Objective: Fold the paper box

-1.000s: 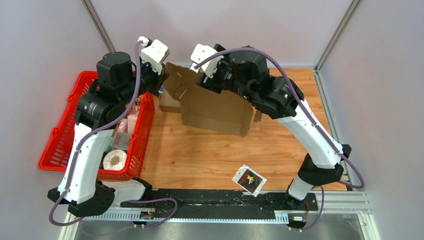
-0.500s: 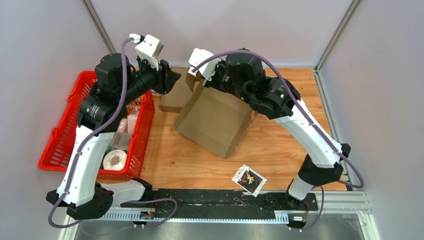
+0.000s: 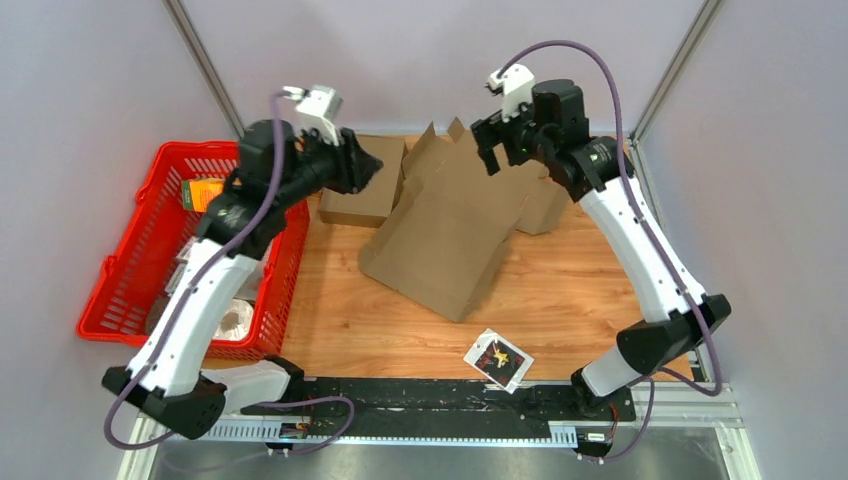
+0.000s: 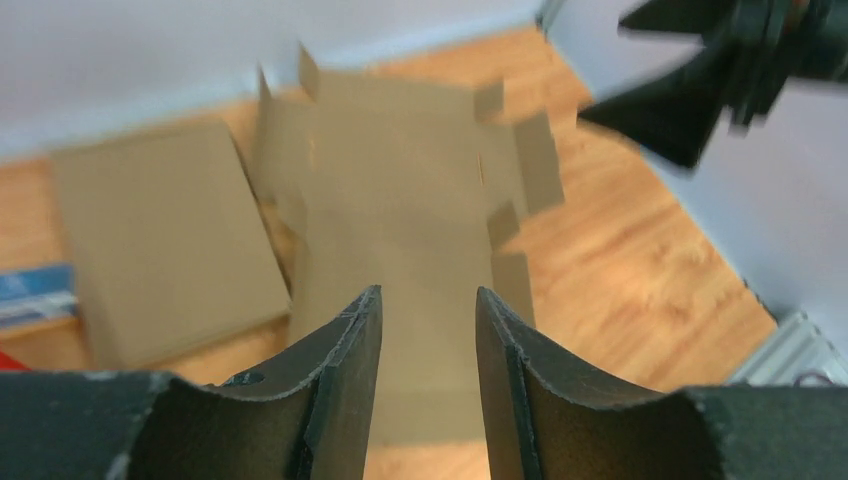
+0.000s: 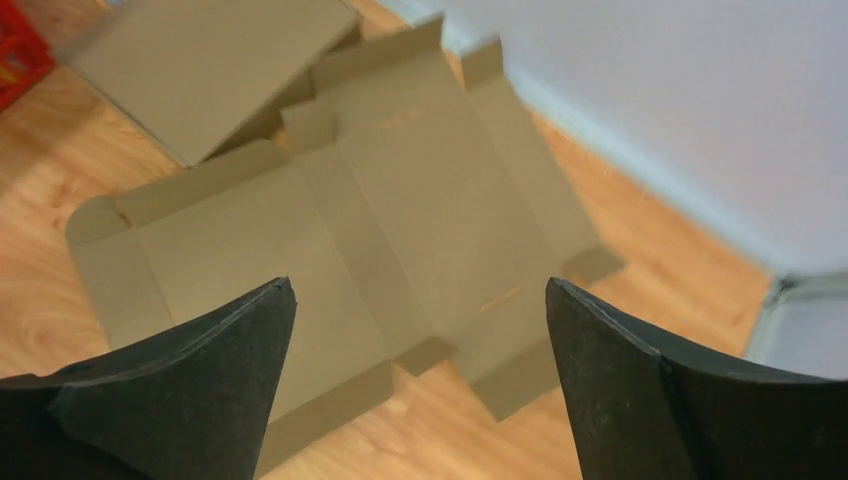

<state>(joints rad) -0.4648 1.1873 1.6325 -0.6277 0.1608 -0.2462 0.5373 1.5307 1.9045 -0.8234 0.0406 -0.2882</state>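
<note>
The paper box (image 3: 440,240) is an unfolded brown cardboard blank lying on the wooden table, its flaps spread toward the back wall. It also fills the middle of the left wrist view (image 4: 400,220) and the right wrist view (image 5: 400,200). My left gripper (image 3: 370,165) hovers above the blank's back left corner, open (image 4: 428,300), with nothing between its fingers (image 4: 345,345). Above the back right flaps hangs my right gripper (image 3: 487,158), jaws spread wide (image 5: 420,290) and empty. Neither gripper touches the cardboard.
A closed cardboard box (image 3: 362,190) lies at the back left. A red basket (image 3: 125,290) with several items stands at the left. A small printed packet (image 3: 498,360) lies near the front edge.
Both grippers have let go of the cardboard, which dropped from upright to lying flat on the table. Both arms have moved down; the right one swung toward the right.
</note>
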